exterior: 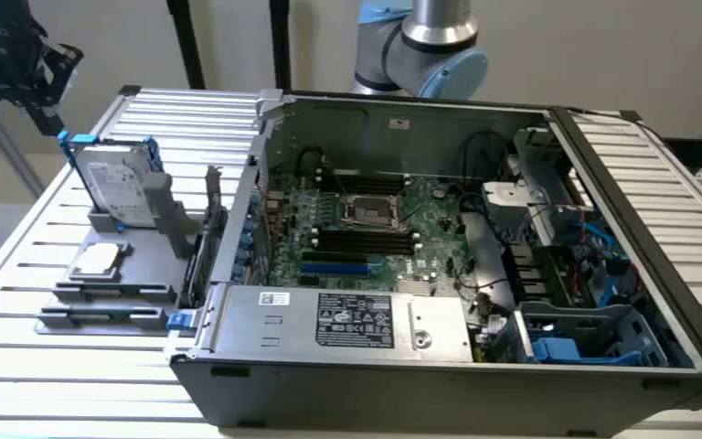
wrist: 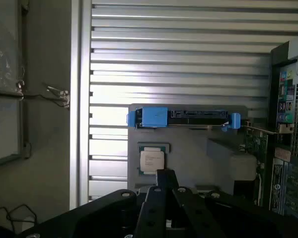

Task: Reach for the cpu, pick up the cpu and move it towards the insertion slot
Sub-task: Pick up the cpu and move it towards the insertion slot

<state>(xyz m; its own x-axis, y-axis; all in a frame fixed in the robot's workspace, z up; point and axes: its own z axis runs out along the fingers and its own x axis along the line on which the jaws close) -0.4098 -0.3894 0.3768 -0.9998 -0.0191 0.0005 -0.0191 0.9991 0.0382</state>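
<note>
1. Lying flat on the grey tray (wrist: 198,168), the cpu (exterior: 98,260) sits just in front of the upright hard drive (exterior: 120,187), on the side nearer the exterior camera. Its silvery top faces up and nothing touches it
2. The chip is probably light and stiff, with a smooth metal lid that could slip and an underside that is likely delicate. Two opposite edges look like the place to take hold, with a gentle squeeze and the chip kept level
3. The insertion slot (exterior: 372,212) lies well apart from the hard drive, toward the exterior view's right. It sits on the green motherboard (exterior: 430,206) inside the open case (exterior: 364,119), a shiny frame around a dark centre
4. The gripper (wrist: 165,198) hangs well above the hard drive and looks down on the tray, with the cpu close to its line. The cpu is not in it. The claw is pressed together
5. The arm's grey-and-blue joint (exterior: 430,41) stands behind the case, well apart from the hard drive. Judging by the height, the reach is at an early stage
</note>
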